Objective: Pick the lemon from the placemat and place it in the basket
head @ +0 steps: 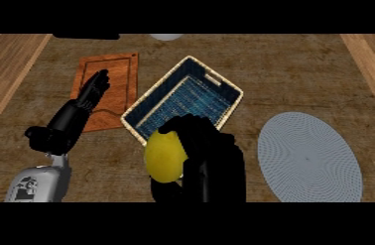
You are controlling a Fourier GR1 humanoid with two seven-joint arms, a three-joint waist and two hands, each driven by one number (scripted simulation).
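Observation:
A yellow lemon [164,156] is held in my right hand [209,162], whose black fingers curl round its right side; it hangs just below the near edge of the basket [147,97]. The basket is rectangular with a tan woven rim and a dark blue inside, lying tilted in the middle of the counter. At the right lies the round grey placemat [311,157], with nothing on it. My left hand [77,115] rests open at the left, fingers pointing up over an orange board.
An orange-brown cutting board [117,75] lies left of the basket, partly under my left hand. A pale round object [166,36] shows at the top edge. Wooden strips border the counter at the left and right.

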